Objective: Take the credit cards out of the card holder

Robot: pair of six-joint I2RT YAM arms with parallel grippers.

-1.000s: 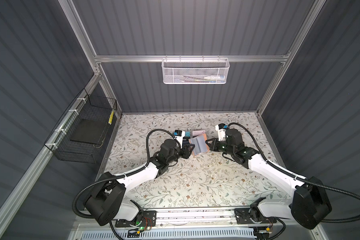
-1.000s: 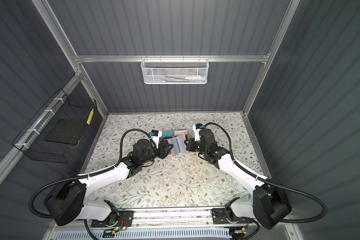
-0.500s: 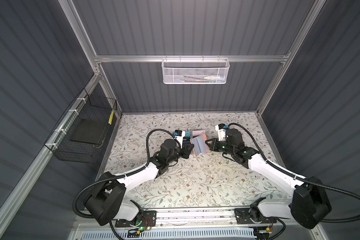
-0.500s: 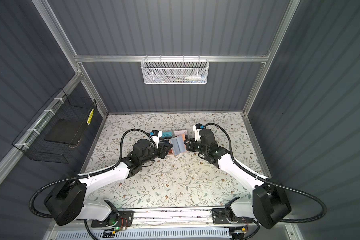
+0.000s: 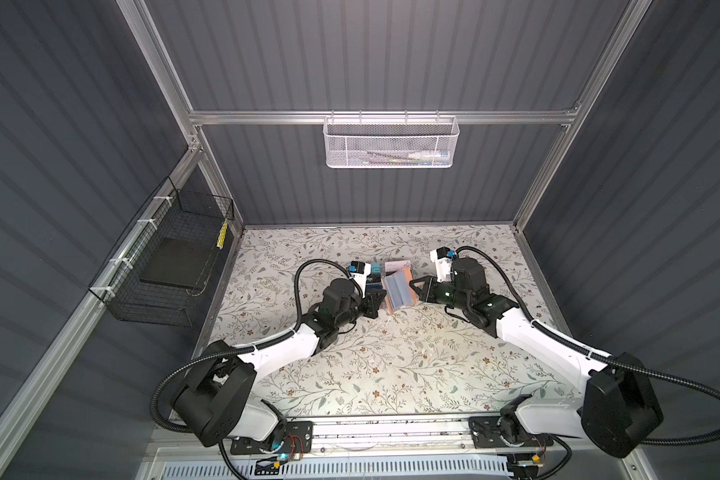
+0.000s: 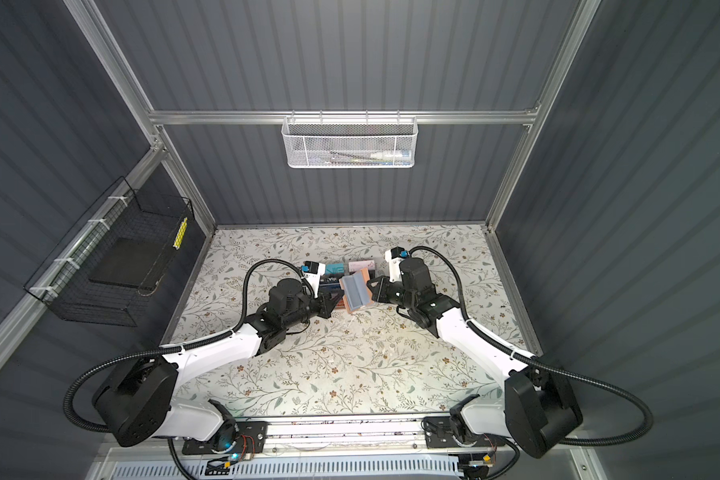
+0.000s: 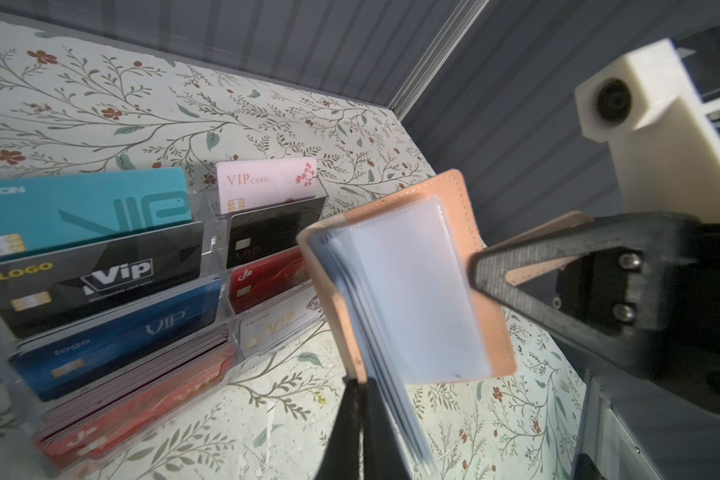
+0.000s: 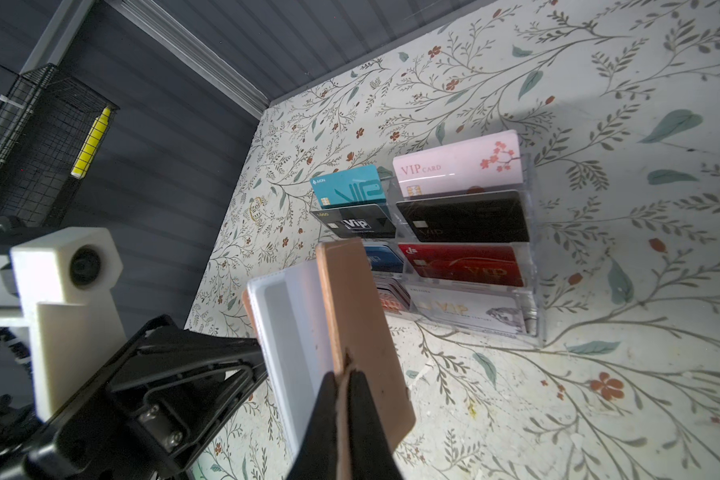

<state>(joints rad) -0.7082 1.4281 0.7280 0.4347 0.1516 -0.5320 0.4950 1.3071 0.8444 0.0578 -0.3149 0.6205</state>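
Note:
The card holder (image 5: 398, 291) (image 6: 356, 291), a tan-peach booklet with pale grey-blue pocket pages, hangs spread open above the table between both grippers. My left gripper (image 7: 360, 384) (image 5: 380, 302) is shut on the edge of one tan cover (image 7: 321, 266). The other cover (image 8: 362, 316) is pinched by my right gripper (image 8: 344, 376) (image 5: 413, 286), also shut. The uppermost pocket page (image 7: 416, 291) looks pale and blank. Credit cards stand in a clear rack behind: teal (image 7: 80, 208), black (image 7: 100, 274), blue (image 7: 121, 332), pink (image 7: 271, 183), red (image 8: 462, 266).
The clear acrylic tiered rack (image 8: 531, 316) stands just behind the card holder, toward the back wall. A black wire basket (image 5: 171, 266) hangs on the left wall and a white mesh basket (image 5: 391, 141) on the back rail.
My left gripper's jaws have closed onto the card holder's cover. The right gripper has kept its grip and both arms have barely moved.

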